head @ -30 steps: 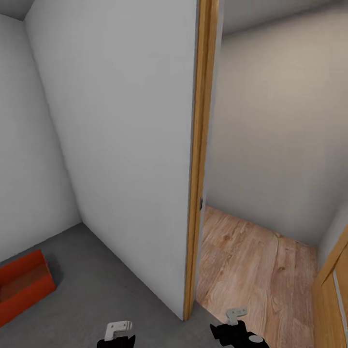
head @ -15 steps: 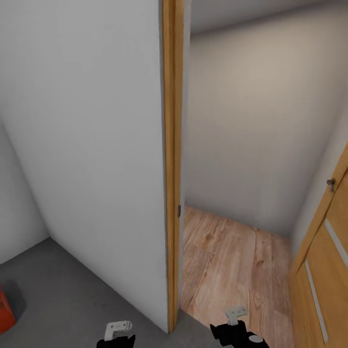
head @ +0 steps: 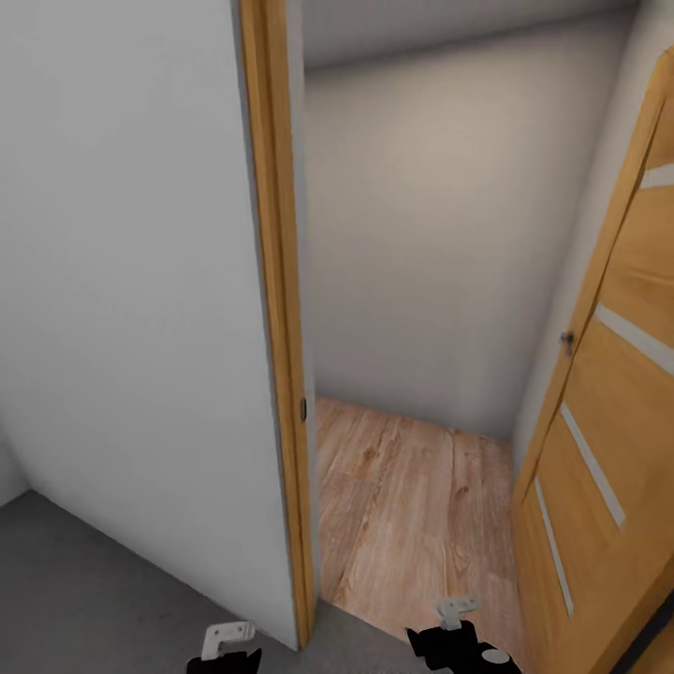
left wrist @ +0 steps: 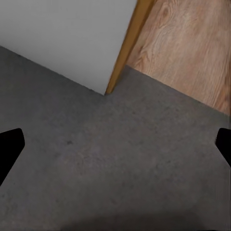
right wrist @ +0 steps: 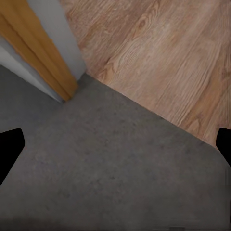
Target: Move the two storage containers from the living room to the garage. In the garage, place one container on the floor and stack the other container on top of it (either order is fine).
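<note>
**Empty claws at the doorway**

Both claws are spread wide and holding nothing. We are seeing the left gripper (left wrist: pixel 115 144) and the right gripper (right wrist: pixel 115 144) hanging over the grey concrete floor (head: pixel 84 590). No orange bin is showing, so we cannot tell where the bins are. We are standing at the garage edge, and the wood plank floor (head: pixel 412 524) is lying at 12 o'clock. We are judging it best to keep turning right first, to line up with the gap between the door frame (head: pixel 281 374) at 11 o'clock and the wooden door (head: pixel 608 449) at 2 o'clock, so that we touch neither.
</note>
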